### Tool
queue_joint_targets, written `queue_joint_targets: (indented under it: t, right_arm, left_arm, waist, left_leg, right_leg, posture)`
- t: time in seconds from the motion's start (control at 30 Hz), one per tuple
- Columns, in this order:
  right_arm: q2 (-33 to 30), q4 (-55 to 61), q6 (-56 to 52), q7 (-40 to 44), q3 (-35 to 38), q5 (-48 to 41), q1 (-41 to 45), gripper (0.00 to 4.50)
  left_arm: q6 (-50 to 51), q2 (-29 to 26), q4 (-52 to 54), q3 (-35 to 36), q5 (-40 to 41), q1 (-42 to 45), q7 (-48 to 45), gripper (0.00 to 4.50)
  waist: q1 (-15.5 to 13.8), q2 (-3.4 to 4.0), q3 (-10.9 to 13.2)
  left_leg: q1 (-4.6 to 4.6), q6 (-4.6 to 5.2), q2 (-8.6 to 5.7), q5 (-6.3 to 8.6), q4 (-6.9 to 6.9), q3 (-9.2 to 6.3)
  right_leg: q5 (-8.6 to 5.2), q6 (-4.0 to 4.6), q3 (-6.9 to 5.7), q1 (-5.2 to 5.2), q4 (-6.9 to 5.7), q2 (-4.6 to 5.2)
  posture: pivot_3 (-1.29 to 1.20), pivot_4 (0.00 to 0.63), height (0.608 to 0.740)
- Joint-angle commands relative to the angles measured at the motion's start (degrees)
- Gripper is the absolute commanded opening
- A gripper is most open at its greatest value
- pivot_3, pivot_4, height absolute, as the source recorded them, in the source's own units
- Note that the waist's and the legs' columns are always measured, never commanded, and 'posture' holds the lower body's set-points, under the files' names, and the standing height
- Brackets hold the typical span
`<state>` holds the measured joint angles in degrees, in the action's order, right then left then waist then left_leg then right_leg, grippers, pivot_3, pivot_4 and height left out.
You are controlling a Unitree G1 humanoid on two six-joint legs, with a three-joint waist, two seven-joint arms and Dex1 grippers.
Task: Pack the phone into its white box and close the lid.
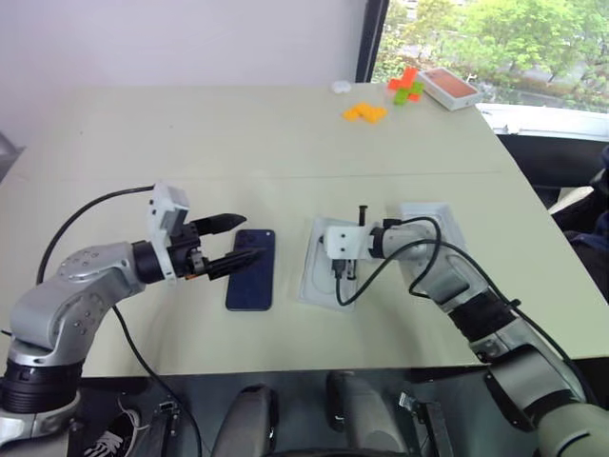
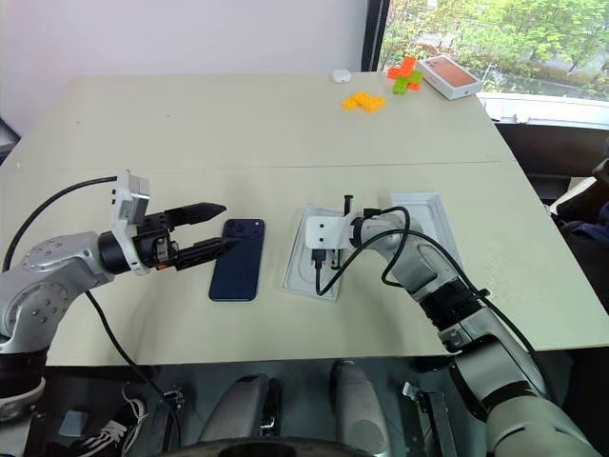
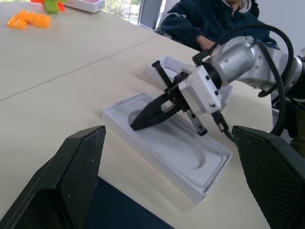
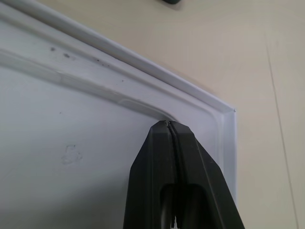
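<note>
The dark navy phone (image 1: pixel 252 276) lies flat on the table. My left gripper (image 1: pixel 249 238) hovers open well above its left side, with nothing between its fingers (image 3: pixel 71 176). To the right of the phone lies the white box (image 3: pixel 190 167) with an oval imprint. My right gripper (image 4: pixel 167 123) is shut, its tips pressed into the box's recess close to a corner. Beyond it, partly under my right forearm, lies a shallow white tray with a pale inside (image 1: pixel 430 221), which looks like the lid turned open side up.
Orange bricks (image 1: pixel 364 112), green and red bricks (image 1: pixel 407 88) and an orange-topped box (image 1: pixel 447 88) sit at the table's far right by the window. A person in a dark jacket (image 3: pixel 205 24) sits at the right side of the table.
</note>
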<state>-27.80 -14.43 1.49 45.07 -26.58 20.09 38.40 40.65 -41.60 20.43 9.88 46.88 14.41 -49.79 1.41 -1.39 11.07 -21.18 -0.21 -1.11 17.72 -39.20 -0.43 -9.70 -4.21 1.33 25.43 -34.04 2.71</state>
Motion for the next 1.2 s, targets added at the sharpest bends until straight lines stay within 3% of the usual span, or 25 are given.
queue_joint_targets:
  t: [0.03, 0.3, 0.5, 0.63, 0.67, 0.8, 0.83, 0.93, 1.0, 1.1, 1.2]
  right_arm:
    - [1.7, -2.0, 4.1, -0.5, -1.2, 0.6, 0.5, 0.06]
    - [0.6, -2.3, 7.1, 1.6, 2.6, -3.1, 0.5, 0.06]
    - [1.0, 7.9, -9.1, 8.7, 12.3, -18.8, -1.9, 0.06]
    - [0.0, 17.0, -18.2, 10.2, 16.5, -25.3, -4.2, 1.77]
    - [-0.4, 18.9, -19.4, 10.1, 16.9, -25.9, -5.0, 2.38]
    - [0.9, 23.8, -21.2, 7.7, 14.2, -24.6, -5.7, 4.19]
    - [1.1, 24.1, -20.9, 7.2, 13.5, -23.9, -5.6, 4.42]
    - [2.4, 24.1, -20.1, 5.6, 11.3, -22.4, -4.9, 4.42]
    - [4.1, 22.3, -16.6, 3.1, 7.7, -18.1, -3.5, 4.42]
    - [6.3, 19.8, -12.8, 1.3, 3.3, -13.3, -0.9, 3.57]
    - [8.6, 17.6, -11.2, -0.2, 0.0, -10.0, 1.0, 2.08]
  left_arm:
    - [-0.5, 0.1, 0.9, 0.7, 0.2, 1.1, 0.3, 4.50]
    - [-0.3, 0.1, 1.6, 1.5, 0.6, -0.3, 0.5, 4.50]
    - [3.2, -0.8, -1.9, 2.1, 0.7, 0.4, 2.9, 4.50]
    - [8.6, -1.7, -4.8, 4.4, 3.4, 2.1, 5.0, 4.50]
    - [10.3, -2.2, -5.7, 5.1, 4.3, 2.3, 5.2, 4.50]
    - [13.8, -4.6, -8.6, 7.8, 6.1, 1.6, 3.9, 4.50]
    - [13.9, -4.9, -9.0, 8.1, 6.1, 1.4, 3.8, 4.50]
    - [16.2, -5.4, -11.2, 9.8, 7.1, 1.5, 4.2, 4.50]
    - [24.0, -6.5, -16.6, 12.8, 11.7, 2.4, 5.0, 4.50]
    - [27.3, -8.3, -20.1, 14.5, 12.0, 1.9, 5.0, 4.50]
    - [27.1, -9.5, -20.5, 13.4, 9.8, 1.0, 4.8, 4.50]
  waist:
    - [0.3, 0.00, 0.0]
    - [1.0, 0.02, 0.0]
    - [0.7, 0.03, 0.0]
    - [0.7, 0.03, 0.0]
    - [0.7, 0.03, 0.0]
    - [1.1, 0.04, 0.0]
    - [1.1, 0.04, 0.0]
    - [1.0, 0.04, 0.0]
    - [1.2, 0.04, 0.0]
    - [1.1, 0.04, 0.0]
    - [1.0, 0.03, 0.0]
  left_leg:
    - [0.01, 0.00, 0.02, 0.00, 0.00, -0.01]
    - [-0.02, 0.00, 0.01, 0.00, 0.03, -0.06]
    - [-0.06, 0.00, -0.02, 0.00, 0.02, -0.09]
    - [-0.06, 0.00, -0.01, 0.00, 0.02, -0.12]
    - [-0.07, 0.00, 0.00, 0.00, 0.02, -0.16]
    - [-0.08, 0.01, 0.00, 0.00, 0.03, -0.15]
    - [-0.08, 0.01, 0.01, 0.00, 0.03, -0.11]
    - [-0.09, 0.00, 0.02, 0.00, 0.03, -0.11]
    - [-0.09, 0.00, 0.01, 0.00, 0.03, -0.11]
    - [-0.11, 0.00, 0.03, 0.00, 0.03, -0.10]
    - [-0.16, 0.00, 0.01, 0.00, 0.03, -0.11]
  right_leg:
    - [0.00, 0.00, 0.00, 0.00, -0.01, -0.03]
    - [0.08, -0.14, -0.01, 0.02, -0.04, -0.01]
    - [0.10, -0.16, -0.02, 0.02, -0.03, 0.04]
    - [0.10, -0.18, -0.04, 0.03, -0.05, 0.03]
    - [0.11, -0.19, -0.06, 0.04, -0.05, 0.02]
    - [0.10, -0.20, -0.08, 0.06, -0.06, 0.01]
    - [0.10, -0.19, -0.07, 0.09, -0.06, 0.01]
    - [0.10, -0.19, -0.08, 0.10, -0.07, 0.00]
    - [0.10, -0.19, -0.07, 0.10, -0.07, 0.00]
    - [0.10, -0.20, -0.08, 0.17, -0.10, -0.03]
    - [0.10, -0.19, -0.08, 0.21, -0.10, 0.02]
  posture:
    - [0.00, 0.150, 0.740]
    - [0.00, 0.150, 0.740]
    - [0.00, 0.150, 0.740]
    - [0.00, 0.150, 0.740]
    - [0.00, 0.150, 0.740]
    - [0.00, 0.150, 0.740]
    - [0.00, 0.150, 0.740]
    - [0.00, 0.150, 0.740]
    - [0.00, 0.150, 0.740]
    - [0.00, 0.150, 0.740]
    - [0.00, 0.150, 0.740]
